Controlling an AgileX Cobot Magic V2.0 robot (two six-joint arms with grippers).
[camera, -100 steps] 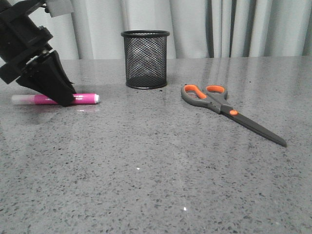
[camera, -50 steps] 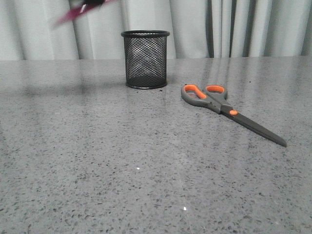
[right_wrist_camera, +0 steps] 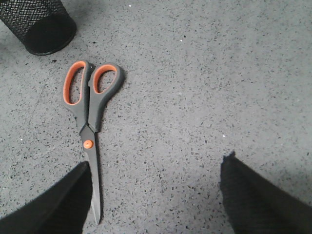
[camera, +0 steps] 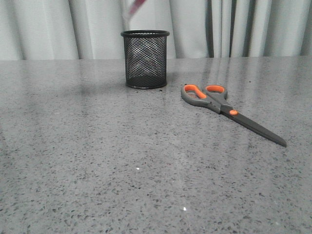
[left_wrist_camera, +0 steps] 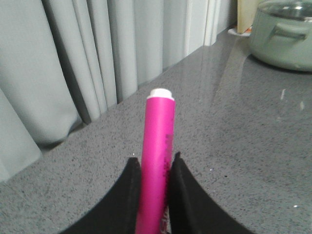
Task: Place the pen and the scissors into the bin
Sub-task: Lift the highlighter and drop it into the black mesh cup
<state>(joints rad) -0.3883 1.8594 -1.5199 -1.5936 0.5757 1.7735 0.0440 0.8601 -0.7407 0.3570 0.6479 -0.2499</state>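
Note:
The magenta-pink pen (left_wrist_camera: 158, 131) is clamped between my left gripper's (left_wrist_camera: 155, 163) black fingers, white end pointing away. In the front view only a blurred pink streak of the pen (camera: 132, 7) shows at the top edge, just above the black wire-mesh bin (camera: 145, 59); the left gripper itself is out of that view. The scissors (camera: 229, 109) lie flat on the table to the right of the bin, handles toward it. My right gripper (right_wrist_camera: 156, 163) is open and empty above the table, its one finger over the scissors' (right_wrist_camera: 89, 122) blade tip. The bin (right_wrist_camera: 39, 24) shows there too.
The grey speckled table (camera: 122, 161) runs back to pale curtains (camera: 234, 29). A pale green lidded pot (left_wrist_camera: 285, 34) stands on the table in the left wrist view.
The left gripper has lifted the pen off the table at the left and carried it up and to the right, to above the bin. The scissors and the bin have not moved.

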